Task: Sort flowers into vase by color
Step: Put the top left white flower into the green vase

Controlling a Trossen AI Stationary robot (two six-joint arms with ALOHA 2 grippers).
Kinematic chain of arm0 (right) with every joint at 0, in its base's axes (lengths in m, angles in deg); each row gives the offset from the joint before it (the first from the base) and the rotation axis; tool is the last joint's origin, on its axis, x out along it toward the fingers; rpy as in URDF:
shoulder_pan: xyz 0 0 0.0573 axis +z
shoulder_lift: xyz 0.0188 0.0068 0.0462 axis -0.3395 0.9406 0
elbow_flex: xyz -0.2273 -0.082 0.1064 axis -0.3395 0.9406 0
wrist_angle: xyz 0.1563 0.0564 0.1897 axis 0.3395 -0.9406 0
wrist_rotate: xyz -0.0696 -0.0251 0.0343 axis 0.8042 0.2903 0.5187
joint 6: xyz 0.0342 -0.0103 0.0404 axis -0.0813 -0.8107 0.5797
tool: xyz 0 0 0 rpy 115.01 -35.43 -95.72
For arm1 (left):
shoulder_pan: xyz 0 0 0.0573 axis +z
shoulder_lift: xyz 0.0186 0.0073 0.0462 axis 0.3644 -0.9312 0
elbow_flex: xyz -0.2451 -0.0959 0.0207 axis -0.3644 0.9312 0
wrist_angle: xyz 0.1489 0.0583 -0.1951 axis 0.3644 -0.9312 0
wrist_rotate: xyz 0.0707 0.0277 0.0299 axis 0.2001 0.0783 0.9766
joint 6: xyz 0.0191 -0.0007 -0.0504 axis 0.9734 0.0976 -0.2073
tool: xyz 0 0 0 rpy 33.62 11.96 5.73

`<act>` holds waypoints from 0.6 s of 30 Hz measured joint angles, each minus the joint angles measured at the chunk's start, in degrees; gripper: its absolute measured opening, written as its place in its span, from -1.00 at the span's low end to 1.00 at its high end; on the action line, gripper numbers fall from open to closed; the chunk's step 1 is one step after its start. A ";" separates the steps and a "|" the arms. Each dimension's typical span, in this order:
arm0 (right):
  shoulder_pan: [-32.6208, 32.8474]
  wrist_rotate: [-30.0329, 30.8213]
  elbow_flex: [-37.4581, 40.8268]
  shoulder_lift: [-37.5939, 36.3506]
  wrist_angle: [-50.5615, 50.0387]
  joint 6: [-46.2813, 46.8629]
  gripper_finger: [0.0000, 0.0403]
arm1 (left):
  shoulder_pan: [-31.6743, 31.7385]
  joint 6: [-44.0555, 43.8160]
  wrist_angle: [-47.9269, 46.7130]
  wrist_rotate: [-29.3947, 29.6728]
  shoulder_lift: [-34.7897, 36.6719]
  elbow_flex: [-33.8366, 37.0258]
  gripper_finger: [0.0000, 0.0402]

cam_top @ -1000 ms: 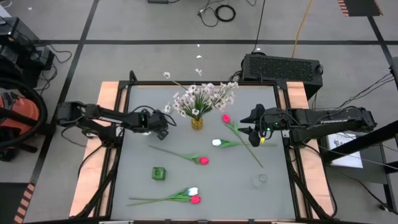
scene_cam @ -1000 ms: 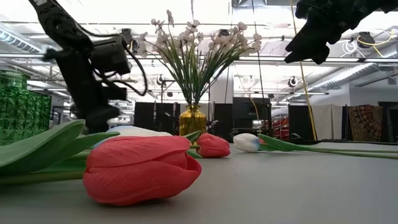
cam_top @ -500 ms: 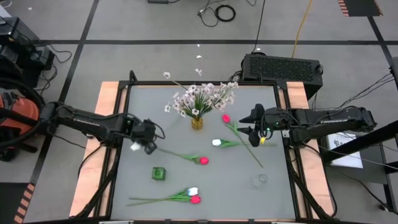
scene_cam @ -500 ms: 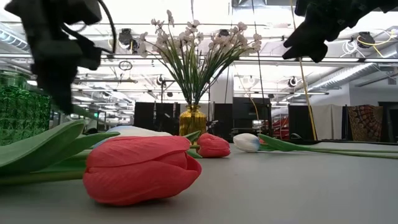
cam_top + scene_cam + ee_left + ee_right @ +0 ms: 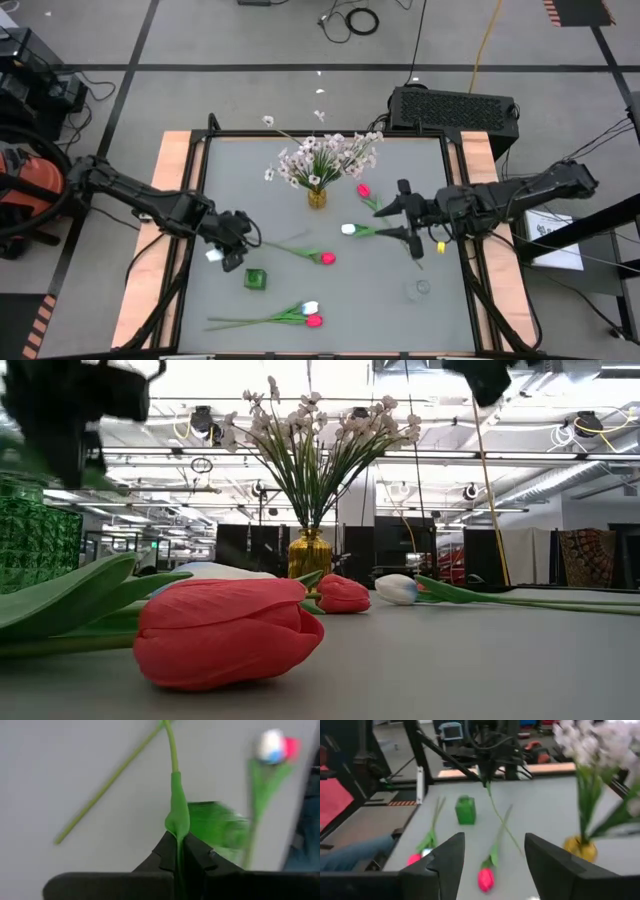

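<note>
High view, green vase (image 5: 255,278), gold vase (image 5: 317,197)

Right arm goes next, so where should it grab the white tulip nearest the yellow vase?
Take the white tulip on its stem just behind the head, right end effector from above, fingers astride it: it lies flat, and farther along a pink tulip's stem seems to cross it.

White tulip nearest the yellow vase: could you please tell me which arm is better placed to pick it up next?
Probably the right: the right gripper is open beside the white tulip, while the left gripper is shut on the stem of another white tulip.
</note>
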 joint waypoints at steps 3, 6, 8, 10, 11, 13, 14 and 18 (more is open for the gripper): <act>2.38 0.28 -4.44 4.27 -0.01 -1.24 -0.01 | 0.00 2.37 -1.24 -0.20 0.04 -4.83 -0.94; 4.85 1.15 -9.37 10.31 -0.10 -2.70 -0.01 | 0.00 4.13 -2.00 -0.18 0.07 -8.30 -0.94; 6.41 3.30 -13.15 15.12 -0.93 -4.83 -0.01 | 0.00 5.31 -1.74 0.98 0.07 -9.89 -0.94; 7.71 5.71 -17.17 20.24 -2.67 -7.91 -0.01 | 0.00 7.08 -0.25 3.74 0.11 -10.27 -0.94; 8.25 6.87 -19.28 22.83 -3.22 -9.28 -0.01 | 0.00 8.17 0.94 5.54 0.08 -10.27 -0.93; 9.09 9.38 -23.28 27.86 -4.27 -11.57 -0.01 | 0.00 10.20 3.80 8.91 -0.24 -10.27 -0.91; 9.34 10.63 -25.21 30.22 -4.09 -12.53 -0.01 | 0.00 10.92 5.32 9.98 -0.62 -10.29 -0.91; 9.60 12.34 -31.89 38.94 -4.12 -15.13 -0.01 | 0.00 15.73 12.24 10.56 -3.00 -10.29 -0.89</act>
